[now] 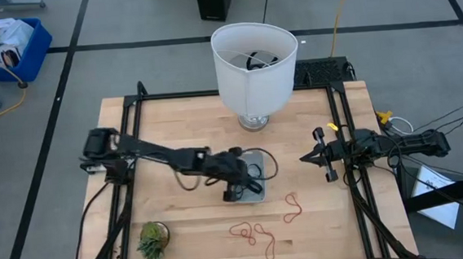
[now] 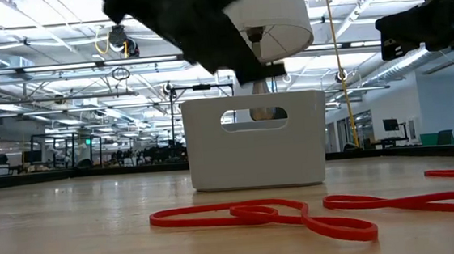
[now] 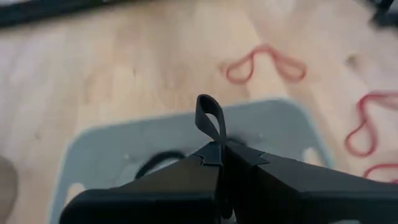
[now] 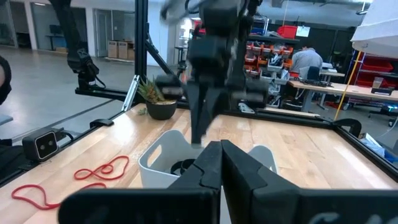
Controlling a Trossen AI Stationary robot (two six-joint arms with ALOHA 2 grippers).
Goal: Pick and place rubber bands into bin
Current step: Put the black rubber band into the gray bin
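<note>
Left gripper (image 3: pixel 219 152) is hovering over the bin (image 3: pixel 273 121), fingers pinching a black rubber band (image 3: pixel 210 118). Right gripper (image 1: pixel 305 158) is waiting closed and empty, well off to the side

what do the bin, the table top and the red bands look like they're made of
Bin: pale grey-blue plastic, opaque, with smooth rounded corners. Table top: light wood in glued strips, with visible grain and a satin finish. Red rubber bands: apparently rubber, lying in thin floppy matte loops.
</note>
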